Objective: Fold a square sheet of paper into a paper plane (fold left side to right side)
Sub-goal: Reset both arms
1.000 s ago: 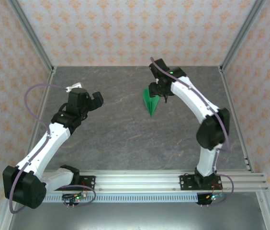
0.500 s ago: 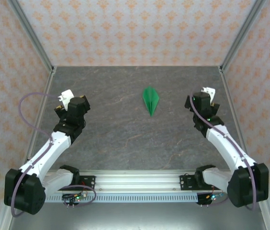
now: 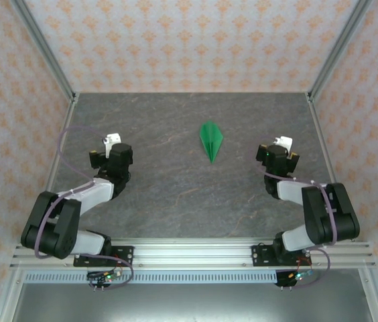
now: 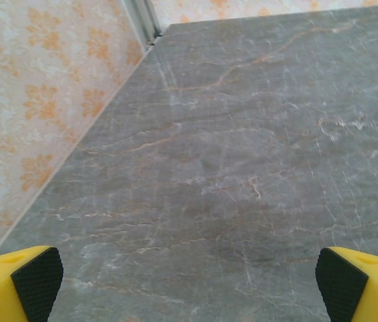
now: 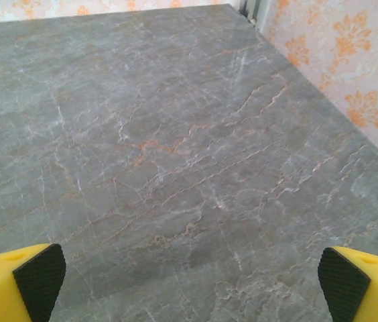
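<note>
Grey marbled counter [image 3: 162,194] lies between walls [image 3: 175,40] with an orange pattern. On the left, the left end effector [image 3: 110,149] has its jaws wide apart and holds nothing. Near the middle, toward the far edge, the paper plane [image 3: 210,139] lies on the counter, narrow tip toward the near side, well apart from both arms. On the right, the right end effector [image 3: 279,151] is also wide and empty.

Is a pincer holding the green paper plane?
No, the paper plane lies alone on the table, away from the open left pincer and open right pincer.
</note>
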You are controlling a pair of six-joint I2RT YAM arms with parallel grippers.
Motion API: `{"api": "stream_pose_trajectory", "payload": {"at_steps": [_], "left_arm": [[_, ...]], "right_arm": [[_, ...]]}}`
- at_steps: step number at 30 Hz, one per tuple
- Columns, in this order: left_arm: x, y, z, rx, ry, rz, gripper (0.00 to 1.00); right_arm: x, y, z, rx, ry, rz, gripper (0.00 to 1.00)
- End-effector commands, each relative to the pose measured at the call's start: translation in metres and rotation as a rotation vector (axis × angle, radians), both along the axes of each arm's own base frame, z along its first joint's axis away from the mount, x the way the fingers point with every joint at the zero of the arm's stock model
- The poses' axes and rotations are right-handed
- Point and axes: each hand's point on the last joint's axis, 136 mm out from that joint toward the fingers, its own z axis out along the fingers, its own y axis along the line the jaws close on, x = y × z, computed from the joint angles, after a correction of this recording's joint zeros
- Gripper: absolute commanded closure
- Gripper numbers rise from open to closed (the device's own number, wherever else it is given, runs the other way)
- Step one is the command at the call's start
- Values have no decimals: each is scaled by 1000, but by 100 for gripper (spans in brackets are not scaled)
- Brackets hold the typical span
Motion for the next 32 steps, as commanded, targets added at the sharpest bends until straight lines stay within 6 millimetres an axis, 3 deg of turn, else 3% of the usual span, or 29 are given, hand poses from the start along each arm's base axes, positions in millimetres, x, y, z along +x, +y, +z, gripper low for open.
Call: {"api": "stream_pose_trajectory", "payload": {"at_steps": [1, 6, 10, 32], "left_arm": [[13, -3, 8, -17, -122, -58, 0], [25, -10, -3, -81, -108, -163, 0], [25, -3, -20, -164, -112, -189, 0], [26, -3, -17, -164, -119, -189, 0]], "right_arm": [[11, 3, 16, 40, -110, 54, 0], [14, -6, 4, 90, -101, 38, 0], [14, -6, 4, 93, -91, 39, 0], [14, -5, 5, 90, -97, 46, 0]]}}
